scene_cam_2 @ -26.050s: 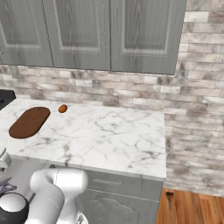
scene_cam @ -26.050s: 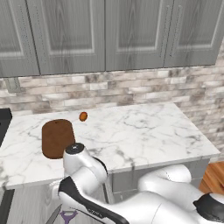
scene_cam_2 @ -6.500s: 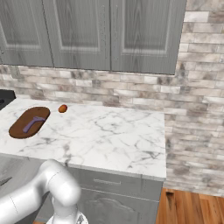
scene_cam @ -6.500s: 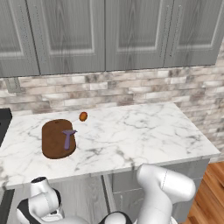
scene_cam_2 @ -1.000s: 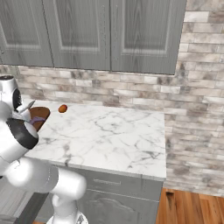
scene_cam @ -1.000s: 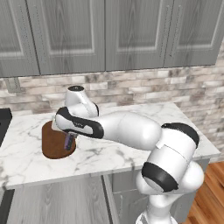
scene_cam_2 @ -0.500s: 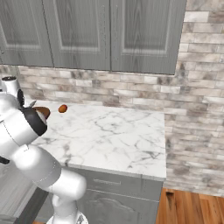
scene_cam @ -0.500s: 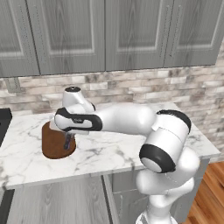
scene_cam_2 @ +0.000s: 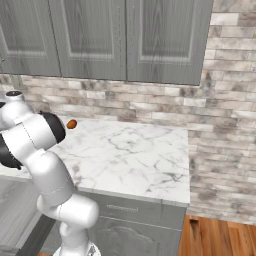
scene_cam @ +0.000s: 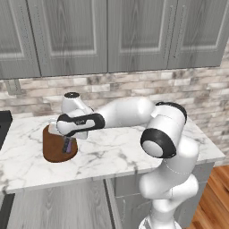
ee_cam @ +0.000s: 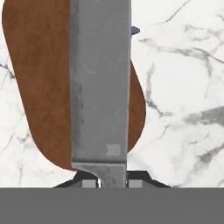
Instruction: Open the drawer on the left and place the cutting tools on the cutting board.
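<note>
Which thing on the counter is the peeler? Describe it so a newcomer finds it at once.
Start at the white marble counter and go to its left end, where the dark brown cutting board lies. The peeler lies on that board: small and purple, unlike the orange-brown oval object near the brick wall.

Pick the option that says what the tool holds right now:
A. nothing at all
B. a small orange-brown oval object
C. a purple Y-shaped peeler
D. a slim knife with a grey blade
D: in the hand view the slim knife with a grey blade runs up from between the tips of the tool, which is shut on it, above the dark brown wooden cutting board.
</note>
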Controlling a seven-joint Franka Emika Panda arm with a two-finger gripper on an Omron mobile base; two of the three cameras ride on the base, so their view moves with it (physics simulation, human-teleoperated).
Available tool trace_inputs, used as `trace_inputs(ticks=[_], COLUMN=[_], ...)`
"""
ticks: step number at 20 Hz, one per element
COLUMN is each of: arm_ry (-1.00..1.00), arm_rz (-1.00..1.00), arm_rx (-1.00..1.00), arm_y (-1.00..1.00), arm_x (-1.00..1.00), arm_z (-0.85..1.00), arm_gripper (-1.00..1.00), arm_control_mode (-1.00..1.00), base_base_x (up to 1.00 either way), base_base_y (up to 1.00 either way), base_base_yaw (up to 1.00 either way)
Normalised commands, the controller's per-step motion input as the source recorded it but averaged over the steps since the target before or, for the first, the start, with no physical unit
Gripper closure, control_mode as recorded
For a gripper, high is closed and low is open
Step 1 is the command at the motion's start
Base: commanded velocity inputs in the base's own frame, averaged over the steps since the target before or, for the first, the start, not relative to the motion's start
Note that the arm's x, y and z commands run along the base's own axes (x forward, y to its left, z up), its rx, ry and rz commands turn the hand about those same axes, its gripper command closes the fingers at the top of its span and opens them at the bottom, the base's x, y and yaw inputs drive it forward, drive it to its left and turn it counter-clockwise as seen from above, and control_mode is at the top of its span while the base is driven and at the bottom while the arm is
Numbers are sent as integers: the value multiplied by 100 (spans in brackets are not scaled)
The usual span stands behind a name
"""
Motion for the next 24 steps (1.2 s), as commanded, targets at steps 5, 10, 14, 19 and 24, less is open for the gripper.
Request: trace_inputs(ticks=[5, 10, 14, 19, 24], arm_ry=[0, 0, 0, 3, 4], arm_rz=[0, 3, 2, 5, 6], arm_rx=[0, 0, 0, 0, 0], arm_y=[13, 13, 1, 0, 0], arm_x=[25, 9, 11, 26, 33], arm_z=[-9, -16, -11, -14, -10], arm_gripper=[100, 100, 100, 100, 100], arm_control_mode=[-100, -100, -100, -100, -100], base_base_x=[0, 0, 0, 0, 0], base_base_y=[0, 0, 0, 0, 0], base_base_yaw=[0, 0, 0, 0, 0])
